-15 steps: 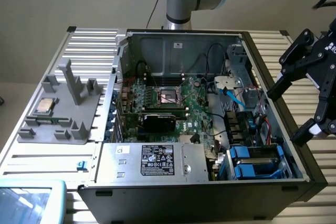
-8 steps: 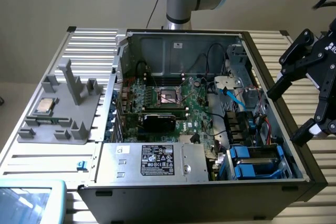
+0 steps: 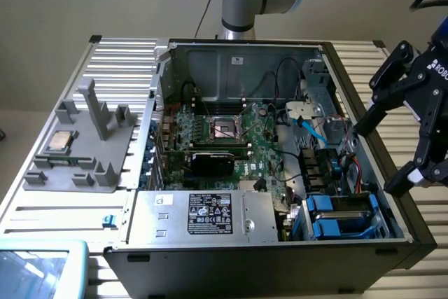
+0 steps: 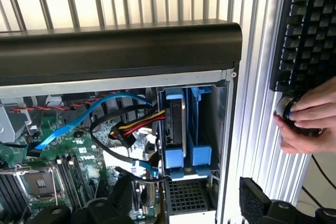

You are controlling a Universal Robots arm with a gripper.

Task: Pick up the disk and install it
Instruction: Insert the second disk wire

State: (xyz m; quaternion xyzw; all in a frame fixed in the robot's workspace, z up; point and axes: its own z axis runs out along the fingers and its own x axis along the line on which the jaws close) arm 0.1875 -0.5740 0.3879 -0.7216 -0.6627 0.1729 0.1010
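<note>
The gripper [image 3: 392, 152] is seen at the exterior view's right, poised above the right edge of the open computer case [image 3: 210, 260], its 2 black fingers spread wide and holding nothing. "ROBO" is partly legible on its body. The disk [image 3: 336, 216] is found in the blue-railed drive bay at the case's near right corner — seated on edge in the wrist view. A person's hand [image 4: 307, 124] rests on a knob beside a black keyboard [image 4: 310, 30].

The bench [image 3: 42, 194] is ribbed, bright metal. The computer case [image 3: 280, 264] is matt black outside, dull grey sheet metal inside. The disk [image 4: 175, 124] sits in glossy blue plastic rails. The pincer [image 3: 392, 152] looks matt black.
</note>
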